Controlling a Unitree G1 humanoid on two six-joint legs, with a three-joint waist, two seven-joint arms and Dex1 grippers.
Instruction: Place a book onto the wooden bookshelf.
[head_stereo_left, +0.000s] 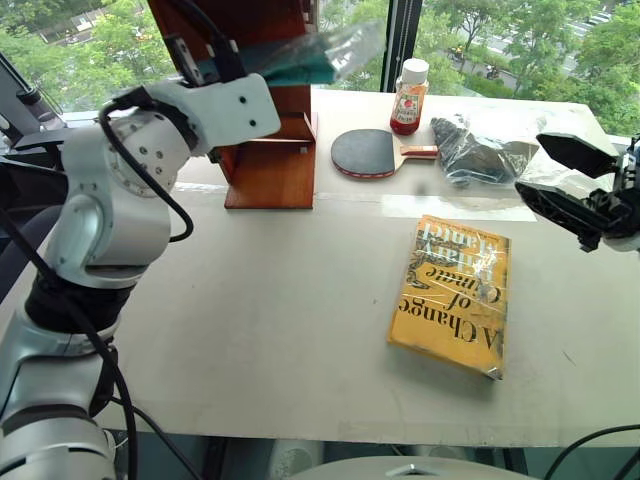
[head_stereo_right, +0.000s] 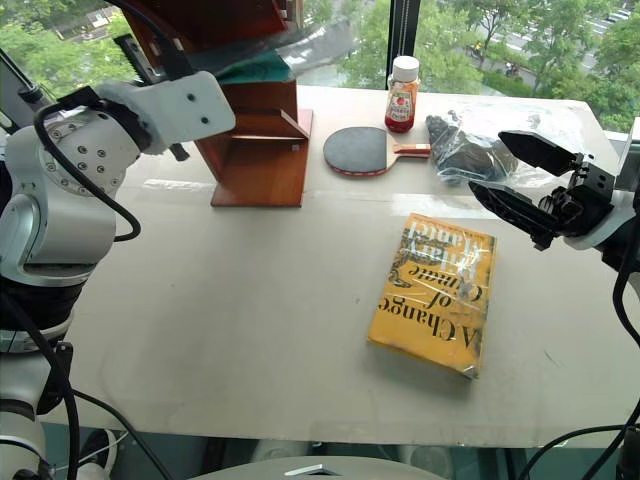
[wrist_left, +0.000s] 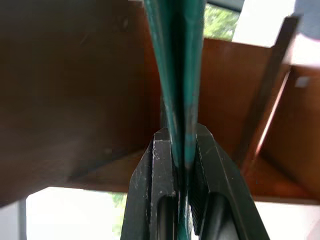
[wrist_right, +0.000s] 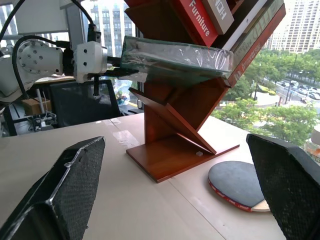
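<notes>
The teal-green book (wrist_right: 175, 59) in crinkled clear plastic hangs in the air, held roughly level at about the middle of the wooden bookshelf (wrist_right: 172, 117). My left gripper (wrist_left: 181, 165) is shut on the book's near edge, with both black fingers pressed on its covers. From the head, the book (head_stereo_left: 305, 60) juts out past the left gripper (head_stereo_left: 215, 62) in front of the bookshelf (head_stereo_left: 270, 170). Whether the book rests on a shelf board I cannot tell. My right gripper (head_stereo_right: 515, 170) stands open and empty over the table's right side.
A yellow-orange book (head_stereo_left: 450, 295) lies flat on the white table (head_stereo_left: 250, 320). Behind it are a table-tennis paddle (head_stereo_left: 365, 153), a red-labelled bottle (head_stereo_left: 408, 97) and a dark bundle in clear plastic (head_stereo_left: 480, 148). Other books (wrist_right: 197, 20) lean in the shelf's top.
</notes>
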